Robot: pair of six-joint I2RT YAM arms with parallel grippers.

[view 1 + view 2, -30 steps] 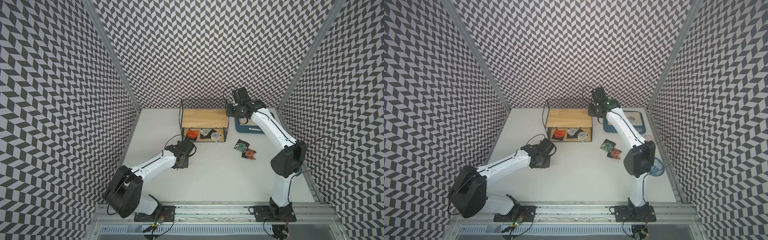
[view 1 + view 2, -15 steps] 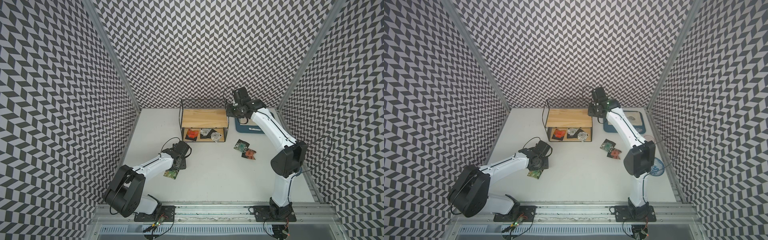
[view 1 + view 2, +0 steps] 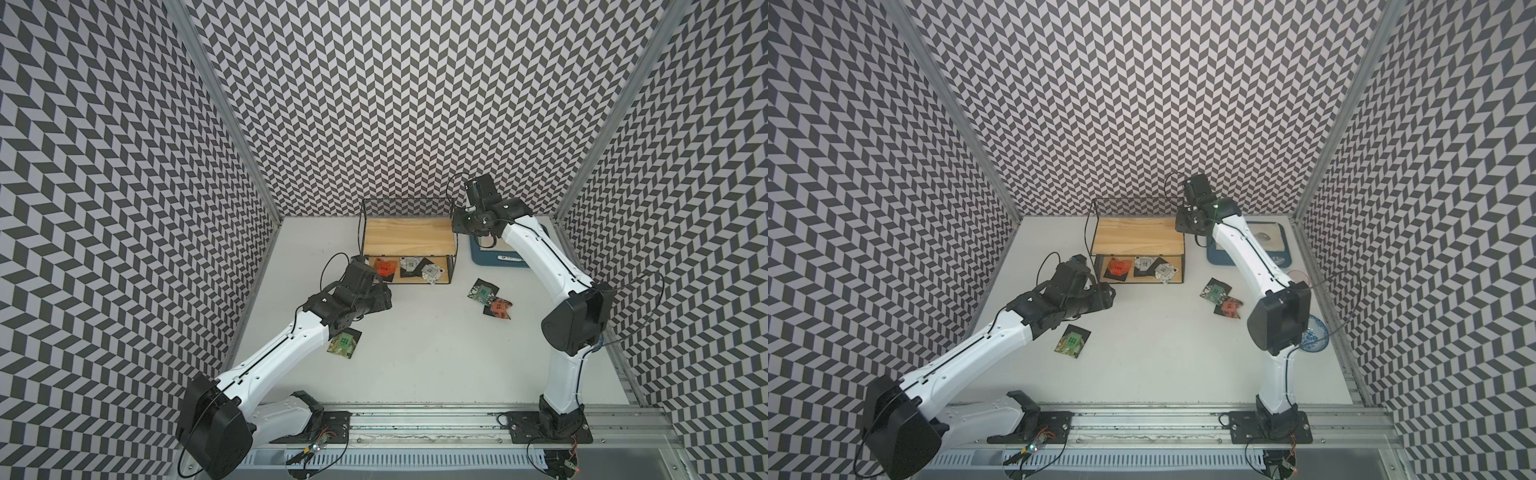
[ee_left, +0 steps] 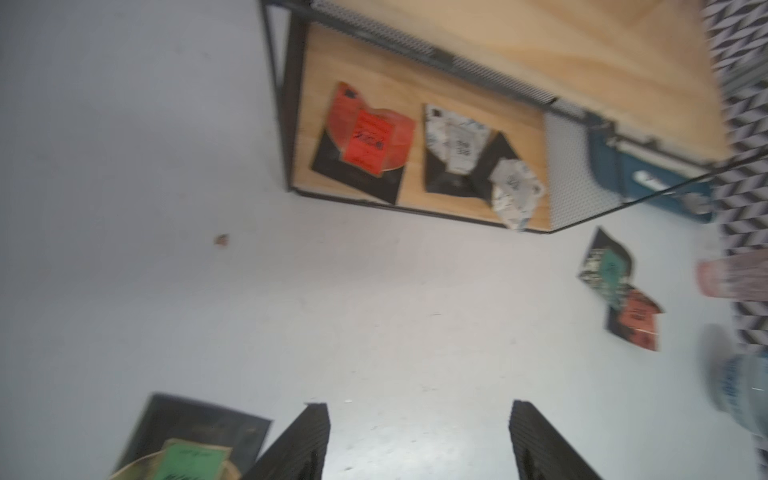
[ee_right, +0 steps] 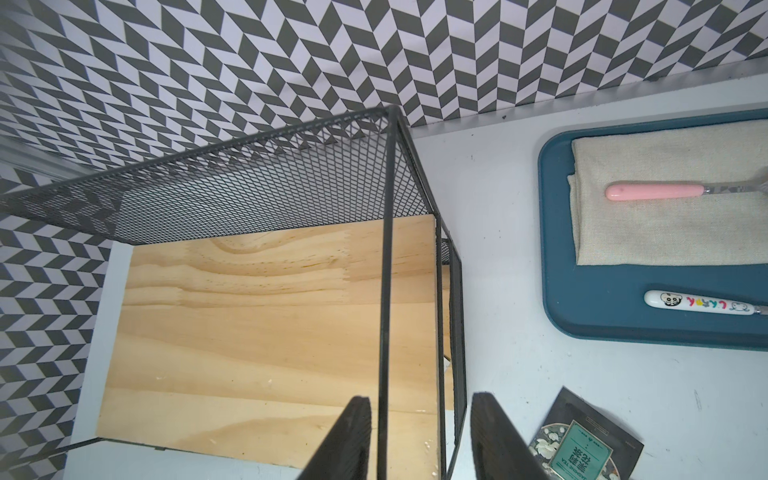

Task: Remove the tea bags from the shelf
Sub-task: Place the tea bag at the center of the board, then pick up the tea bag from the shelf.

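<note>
Left wrist view: the left gripper (image 4: 419, 405) hangs with its fingers spread wide over bare table (image 4: 124, 166), nothing between them, and a green tea bag (image 4: 189, 453) lies flat just beside it. On the lower board of the shelf (image 4: 582, 50) sit an orange-red sachet (image 4: 368, 139), a white sachet (image 4: 455, 145) and a crumpled silver sachet (image 4: 515, 189). Both top views show a teal bag (image 3: 482, 291) and an orange bag (image 3: 497, 308) touching on the table, off the shelf. The right gripper (image 5: 422, 397) has its fingers apart, astride the shelf's side wire.
</note>
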